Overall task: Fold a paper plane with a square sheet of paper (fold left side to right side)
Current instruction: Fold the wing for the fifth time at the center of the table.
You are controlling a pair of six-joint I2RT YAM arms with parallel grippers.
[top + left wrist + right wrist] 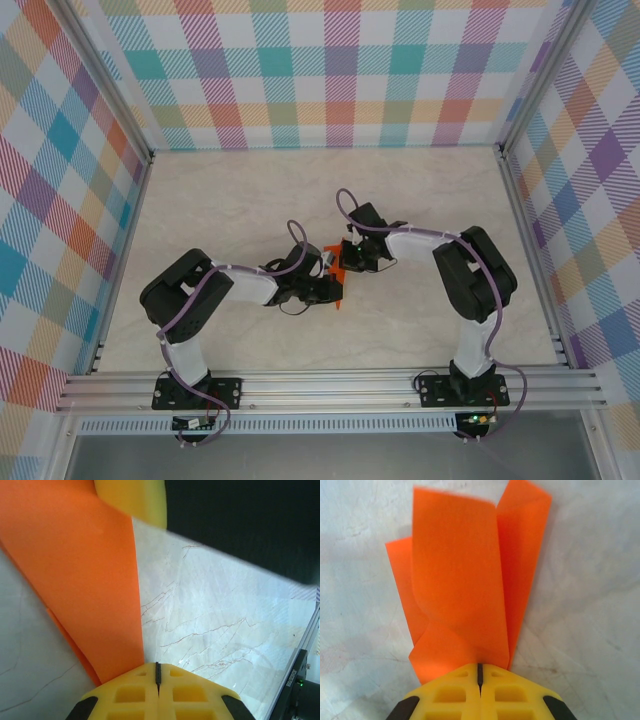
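Holding the part-folded square sheet of paper (pixel 465 580) down on the table (pixel 220 190) centre, we've the right gripper (pixel 480 667) pinched on it and the left gripper (pixel 157 669) closed at its edge; next, prob. swing left flap over right & crease.

We see the orange paper (pixel 336 262) at mid-table, folded into overlapping layers. Its upper flap curls loosely and is not pressed flat.

Orange paper (pixel 460 580) near end hidden behind right gripper (pixel 479 674), top edge blurred (left wrist: cropped at frame edge)
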